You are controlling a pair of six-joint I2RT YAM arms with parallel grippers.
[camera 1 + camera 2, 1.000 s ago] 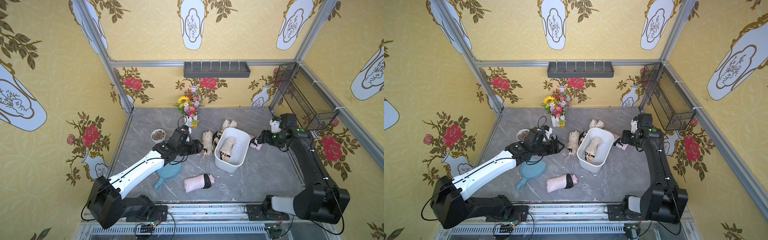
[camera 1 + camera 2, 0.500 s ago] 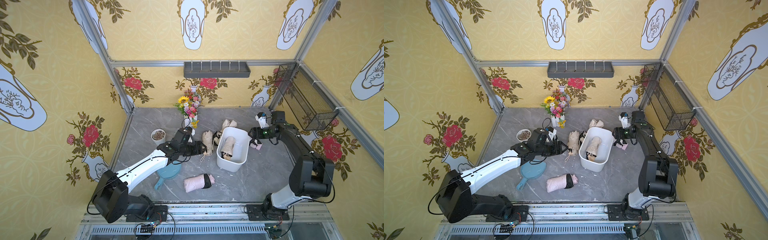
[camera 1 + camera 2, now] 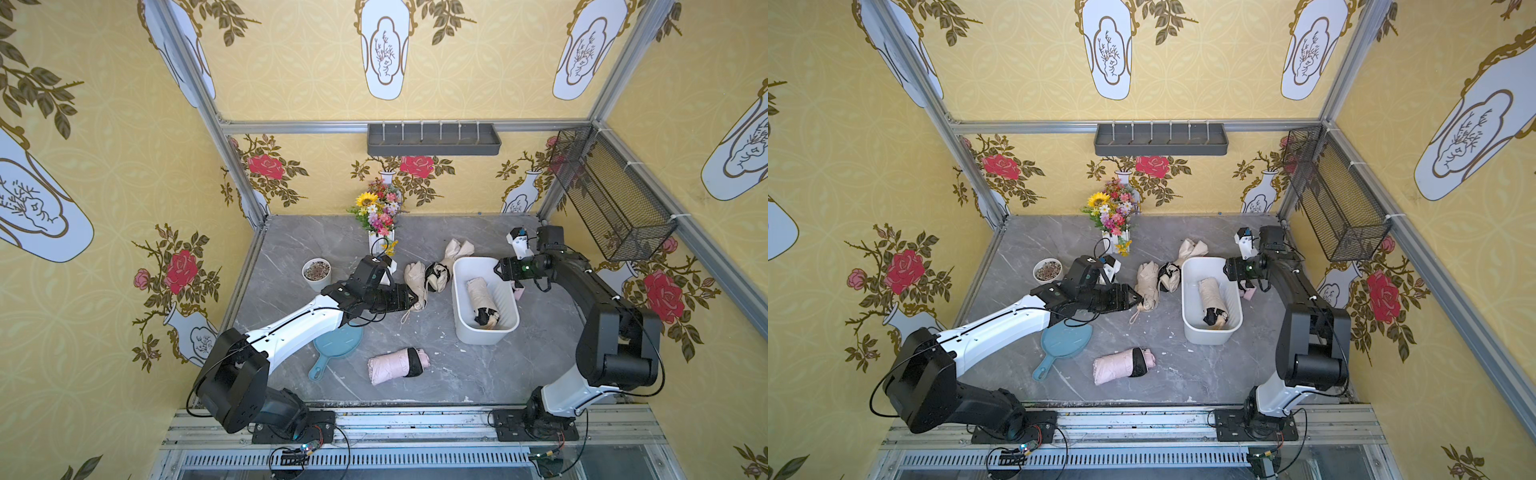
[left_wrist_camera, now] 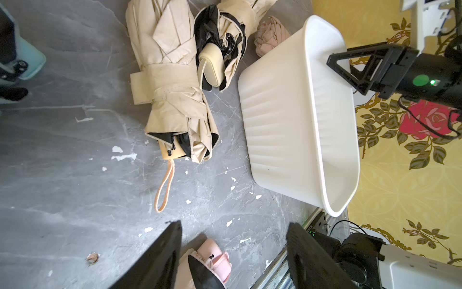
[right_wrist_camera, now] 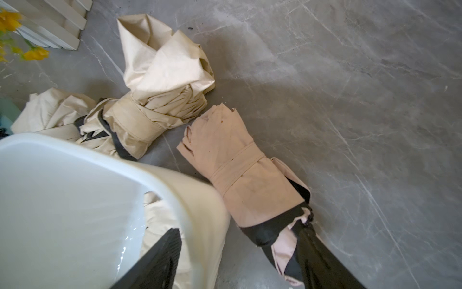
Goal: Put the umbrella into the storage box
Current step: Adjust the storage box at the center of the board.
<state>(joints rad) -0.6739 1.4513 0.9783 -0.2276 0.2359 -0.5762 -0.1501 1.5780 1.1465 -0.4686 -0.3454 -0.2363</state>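
The white storage box [image 3: 458, 299] [image 3: 1187, 299] stands right of centre, with a beige folded umbrella [image 3: 480, 296] lying inside it. Left of the box lie two more beige umbrellas [image 3: 415, 276] [image 4: 170, 82]. A pink umbrella [image 3: 395, 365] lies near the front. Another pink umbrella [image 5: 240, 175] lies against the box's right wall. My left gripper [image 3: 415, 297] [image 4: 233, 226] is open over bare floor beside a beige umbrella's handle end. My right gripper [image 3: 500, 268] [image 5: 240, 230] is open astride the box's far right rim [image 5: 190, 200], one finger inside the box, one by the pink umbrella's black end.
A flower vase [image 3: 380, 216] stands at the back, a small white pot of pebbles [image 3: 316, 272] at the left. A blue dustpan lies under my left arm. A black wire basket [image 3: 611, 195] hangs on the right wall, a grey shelf [image 3: 432, 139] on the back wall.
My right arm has swung in from the right, bringing its gripper over the box's far right corner. My left gripper has edged right towards the beige umbrella.
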